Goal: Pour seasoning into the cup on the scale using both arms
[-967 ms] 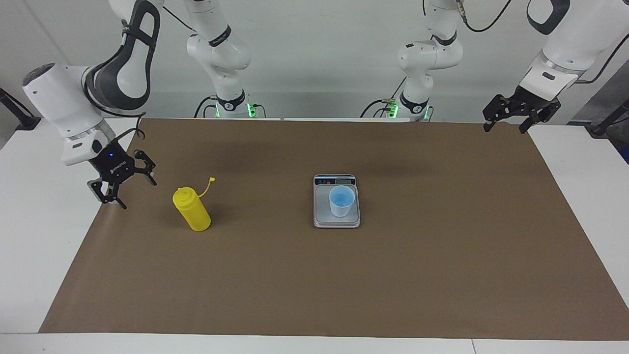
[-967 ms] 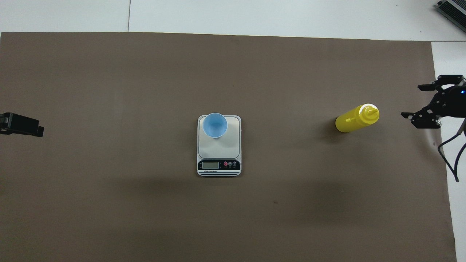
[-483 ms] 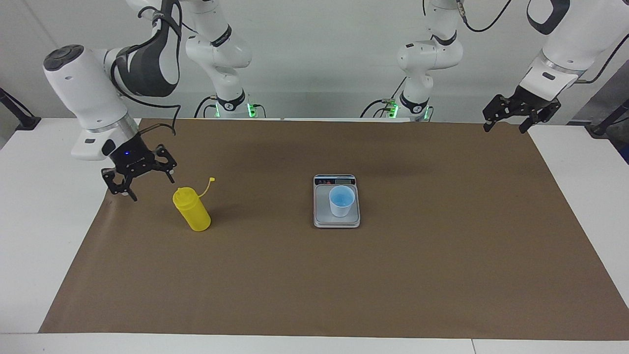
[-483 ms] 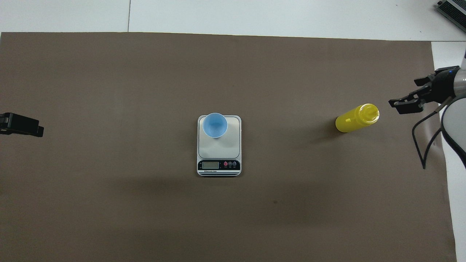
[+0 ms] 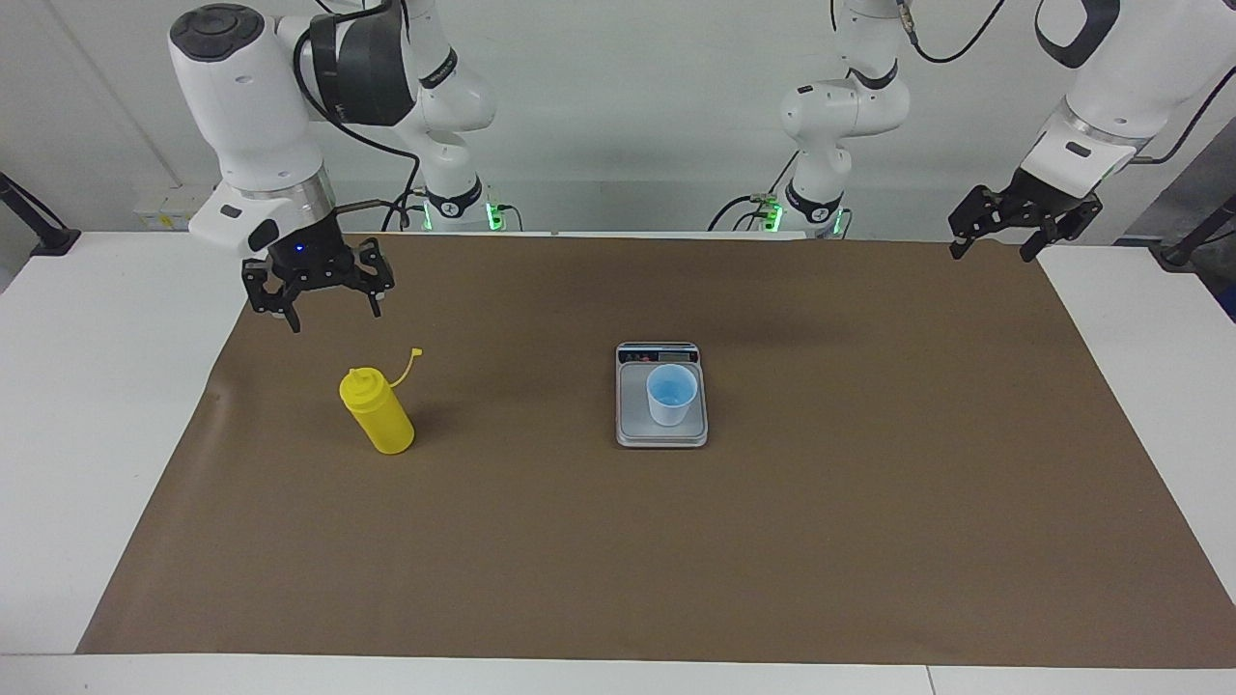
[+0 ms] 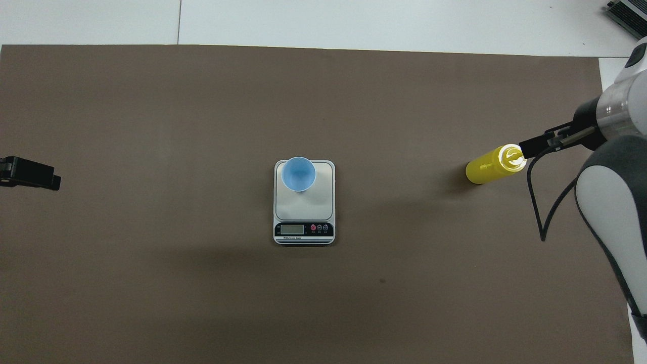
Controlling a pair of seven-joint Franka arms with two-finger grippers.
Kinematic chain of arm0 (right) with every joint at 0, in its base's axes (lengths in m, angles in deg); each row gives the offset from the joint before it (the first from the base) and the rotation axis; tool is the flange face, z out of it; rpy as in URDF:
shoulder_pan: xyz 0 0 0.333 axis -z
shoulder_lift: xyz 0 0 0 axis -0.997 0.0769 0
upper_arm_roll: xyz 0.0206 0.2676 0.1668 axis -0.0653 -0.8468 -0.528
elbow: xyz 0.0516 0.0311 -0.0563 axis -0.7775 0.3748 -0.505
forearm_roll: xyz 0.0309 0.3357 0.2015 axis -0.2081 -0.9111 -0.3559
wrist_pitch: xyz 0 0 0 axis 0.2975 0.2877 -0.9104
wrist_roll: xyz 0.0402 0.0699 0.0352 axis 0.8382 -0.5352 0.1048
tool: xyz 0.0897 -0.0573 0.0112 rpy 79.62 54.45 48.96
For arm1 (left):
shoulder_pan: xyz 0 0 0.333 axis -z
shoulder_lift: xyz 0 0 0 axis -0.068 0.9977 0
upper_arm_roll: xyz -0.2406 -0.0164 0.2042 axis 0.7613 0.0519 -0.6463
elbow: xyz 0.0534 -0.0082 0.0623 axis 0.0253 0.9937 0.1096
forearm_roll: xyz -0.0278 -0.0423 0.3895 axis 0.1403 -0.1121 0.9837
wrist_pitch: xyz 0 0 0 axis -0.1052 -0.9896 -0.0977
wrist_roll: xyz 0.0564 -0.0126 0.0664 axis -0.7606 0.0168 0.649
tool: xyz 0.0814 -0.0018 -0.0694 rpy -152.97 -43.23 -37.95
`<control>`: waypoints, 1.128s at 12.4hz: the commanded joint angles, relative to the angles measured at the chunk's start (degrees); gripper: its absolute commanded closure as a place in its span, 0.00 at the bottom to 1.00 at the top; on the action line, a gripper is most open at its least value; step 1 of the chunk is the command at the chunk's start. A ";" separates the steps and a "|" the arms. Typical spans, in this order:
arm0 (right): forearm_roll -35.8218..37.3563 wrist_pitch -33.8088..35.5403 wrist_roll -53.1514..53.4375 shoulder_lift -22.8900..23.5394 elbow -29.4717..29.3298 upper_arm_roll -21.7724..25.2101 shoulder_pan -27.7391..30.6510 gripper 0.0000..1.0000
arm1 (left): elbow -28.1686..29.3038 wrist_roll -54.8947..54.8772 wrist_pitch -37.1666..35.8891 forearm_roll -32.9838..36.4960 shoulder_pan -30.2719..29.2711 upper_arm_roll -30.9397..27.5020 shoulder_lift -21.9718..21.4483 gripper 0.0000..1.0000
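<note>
The seasoning, a yellow squeeze bottle [image 5: 379, 413] [image 6: 493, 164], stands upright on the brown mat toward the right arm's end, with its cap strap [image 5: 406, 365] sticking up. My right gripper [image 5: 332, 317] [image 6: 548, 141] hangs open above the mat close to the bottle's top, fingers pointing down, touching nothing. The light blue cup [image 5: 671, 394] [image 6: 298, 173] stands on the grey scale [image 5: 637, 425] [image 6: 316, 202] at the mat's middle. My left gripper [image 5: 993, 254] [image 6: 30, 173] waits open and empty over the middle of the mat's edge at the left arm's end.
A brown mat [image 5: 618, 541] covers most of the white table [image 5: 87, 386]. The scale's display strip [image 6: 303, 230] faces the robots. A grey device [image 6: 629, 17] lies at the table's corner, farther from the robots than the bottle.
My right gripper has risen from low beside the bottle at the mat's edge and swung in over the mat, turning its fingers downward. The left arm, bottle, cup and scale have not moved.
</note>
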 commanded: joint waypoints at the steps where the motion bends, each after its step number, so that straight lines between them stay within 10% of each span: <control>1: 1.24 6.00 5.14 0.70 -5.86 -0.43 0.66 0.00 | 0.98 0.62 -0.15 -0.08 0.06 -0.10 -0.83 0.00; 14: -3.33 9.82 16.76 -5.53 2.80 -2.89 0.74 0.00 | 0.98 0.62 -0.15 -0.08 0.06 -0.10 -0.83 0.00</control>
